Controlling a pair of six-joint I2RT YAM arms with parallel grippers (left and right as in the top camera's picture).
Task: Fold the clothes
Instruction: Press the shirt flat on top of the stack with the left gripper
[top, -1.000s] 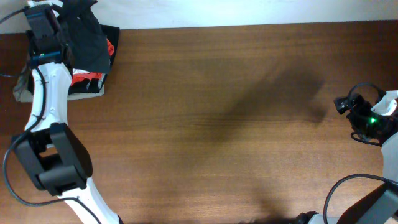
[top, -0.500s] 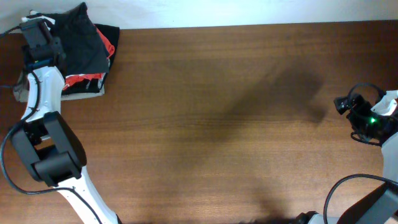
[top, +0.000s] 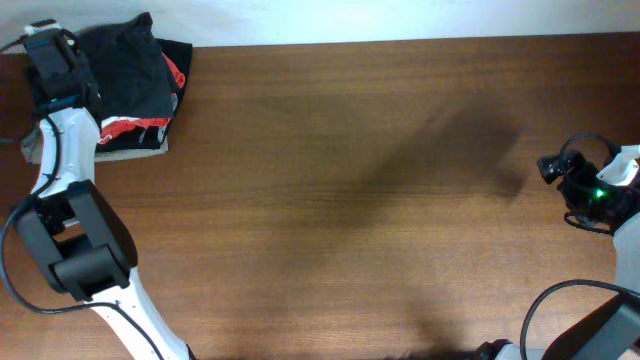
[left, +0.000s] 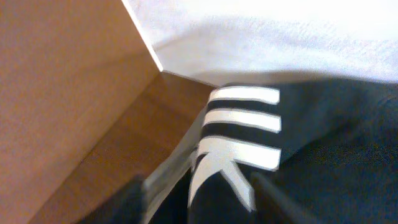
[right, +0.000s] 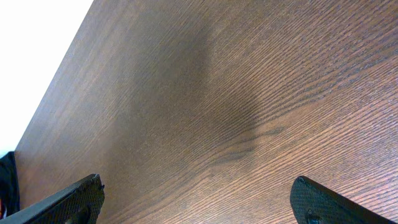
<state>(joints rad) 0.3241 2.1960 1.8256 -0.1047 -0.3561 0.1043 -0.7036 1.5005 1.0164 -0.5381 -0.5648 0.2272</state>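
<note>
L gripper (left: 202, 200): at back-L corner of the table (top: 350, 200), right over the clothes heap. Wrist cam gives only two blurred dark finger shapes at the bottom edge w/ dark cloth betw them. Jaws are parted.
R gripper (right: 199, 202): jaws spread wide, tips at opposite bottom corners of its wrist view, only wood grain betw them; holds nothing.
T-shirt (top: 128, 58): black, bunched in a heap at back-L corner, on top of the other garments. Its top pokes past the table's back edge onto the white surface (left: 280, 37).
Lettering (left: 239, 127): white block bars and strokes on the dark cloth, close up in L wrist view, just beside the table's back edge.
Black garment (top: 135, 128): under the T-shirt; red-orange trim shows at front and R side of the heap.
Grey-khaki garment (top: 33, 150): a corner peeks out at L-front of the heap, partly behind L arm.
L arm (top: 62, 150): white links, black joints, runs from front-L up to the corner.
R arm (top: 590, 190): at R edge, well apart from the clothes, green light lit.
Table: brown wood, soft shadow across mid-R part.
</note>
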